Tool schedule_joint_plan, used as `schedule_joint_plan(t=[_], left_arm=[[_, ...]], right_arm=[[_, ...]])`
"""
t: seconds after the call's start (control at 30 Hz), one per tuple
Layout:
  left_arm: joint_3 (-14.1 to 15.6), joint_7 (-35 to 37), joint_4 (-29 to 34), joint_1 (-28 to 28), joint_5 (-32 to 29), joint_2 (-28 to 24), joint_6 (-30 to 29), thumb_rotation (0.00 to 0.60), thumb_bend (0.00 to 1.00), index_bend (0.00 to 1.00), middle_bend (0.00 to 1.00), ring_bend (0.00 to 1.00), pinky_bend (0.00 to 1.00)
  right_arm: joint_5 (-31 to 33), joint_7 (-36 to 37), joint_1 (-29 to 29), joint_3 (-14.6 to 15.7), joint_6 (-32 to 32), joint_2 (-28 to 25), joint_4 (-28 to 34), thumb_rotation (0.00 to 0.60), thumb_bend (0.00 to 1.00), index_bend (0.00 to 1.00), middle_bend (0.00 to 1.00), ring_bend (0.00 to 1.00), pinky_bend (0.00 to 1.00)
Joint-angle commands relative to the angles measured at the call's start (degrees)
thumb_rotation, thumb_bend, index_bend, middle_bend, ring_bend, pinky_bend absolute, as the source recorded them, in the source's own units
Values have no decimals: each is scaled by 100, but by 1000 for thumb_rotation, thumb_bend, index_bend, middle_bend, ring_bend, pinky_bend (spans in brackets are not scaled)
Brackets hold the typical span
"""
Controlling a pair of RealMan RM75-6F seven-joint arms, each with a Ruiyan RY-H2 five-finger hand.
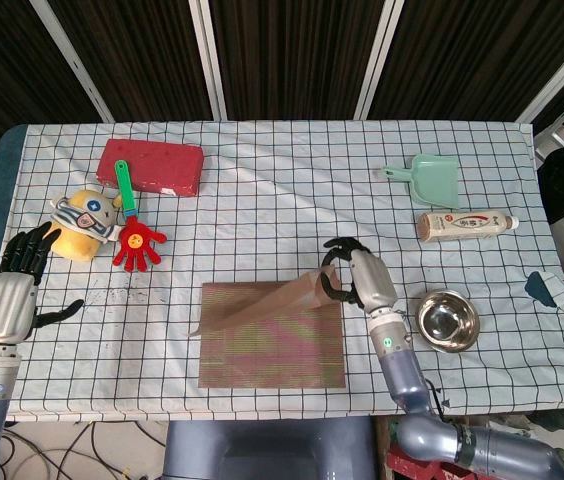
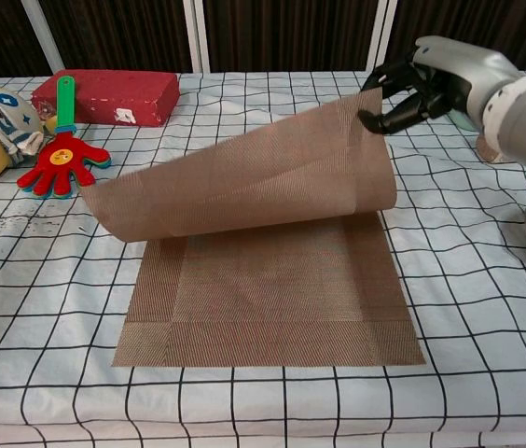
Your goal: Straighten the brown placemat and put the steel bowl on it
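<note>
Red brick (image 1: 152, 166), clapper toy (image 1: 134, 232), yellow plush (image 1: 81, 223) left; dustpan (image 1: 428, 179), bottle (image 1: 466, 226) right

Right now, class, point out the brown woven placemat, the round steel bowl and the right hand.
brown woven placemat (image 2: 272, 303), chest view, flat lower half.
round steel bowl (image 1: 448, 320), head view, inside.
right hand (image 2: 410, 86), chest view, fingers pinching the mat's corner.

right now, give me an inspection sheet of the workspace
surface: table under a white checked cloth, creased near the middle.
job's things: brown placemat half unfolded, its folded flap lifted; steel bowl right of it, on the cloth.
clutter: red block, red hand clapper, yellow plush toy, green dustpan, bottle lying flat, small blue thing at the right edge.
hands: right hand pinches the flap's corner; left hand open, off the mat.
cables: some under the table's front edge.
surroundings: dark curtains behind.
</note>
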State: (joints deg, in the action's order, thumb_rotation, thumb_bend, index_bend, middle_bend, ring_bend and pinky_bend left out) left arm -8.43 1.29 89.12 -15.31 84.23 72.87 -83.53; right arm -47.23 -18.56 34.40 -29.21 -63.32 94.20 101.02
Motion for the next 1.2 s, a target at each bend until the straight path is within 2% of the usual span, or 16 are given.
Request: schedule_joint_plan(t=[0.03,0.13,0.37,0.43,0.5,0.57,0.67,0.73,0.87,1.1,1.2], left_arm=[[2,-31,4,-10,12,-23,6,600,26,0,0,0,0],[30,-103,-52,-19,127,-2,-56,600,26,0,0,0,0],[49,-118,-28,-26,71,-8,19,600,26,0,0,0,0],[46,-142,-11,-26,37,-18,42,600,26,0,0,0,0],[51,-171,8,-29,13,-27,69,600,26,0,0,0,0],[58,-199,25,-34,1,-31,92,600,26,0,0,0,0],[73,-242,38,-38,-7,-33,118,600,26,0,0,0,0],[85,-274,49,-38,-17,-37,138,600,26,0,0,0,0],[91,-310,63,-32,-12,-33,123,600,26,0,0,0,0],[120,-391,59,-25,34,-15,93,600,26,0,0,0,0],[140,-423,55,-20,64,-18,83,600,26,0,0,0,0]], right_arm=[[881,-235,701,-814,-188,346,-767,600,507,727,257,135,177],[1420,-465,1325,-1292,-445,676,-1717,600,507,727,257,136,177],[2353,-922,2250,-1970,-649,1025,-3453,600,497,708,235,122,177],[2630,-1204,2539,-2041,-580,1108,-3993,600,452,625,198,103,177],[2833,-1487,2694,-2001,-476,1150,-4326,600,367,475,142,73,172],[3041,-1806,2762,-1911,-357,1157,-4491,600,263,270,83,43,166],[3190,-2029,2729,-1795,-253,1123,-4473,600,168,66,51,31,165],[3220,-2145,2635,-1660,-228,1064,-4343,600,127,11,40,25,165],[3150,-2166,2459,-1491,-315,921,-4027,600,82,0,36,21,166],[3046,-1977,2055,-1400,-626,482,-3025,600,78,0,36,21,166],[2929,-1925,1865,-1294,-726,281,-2597,600,45,0,36,22,165]])
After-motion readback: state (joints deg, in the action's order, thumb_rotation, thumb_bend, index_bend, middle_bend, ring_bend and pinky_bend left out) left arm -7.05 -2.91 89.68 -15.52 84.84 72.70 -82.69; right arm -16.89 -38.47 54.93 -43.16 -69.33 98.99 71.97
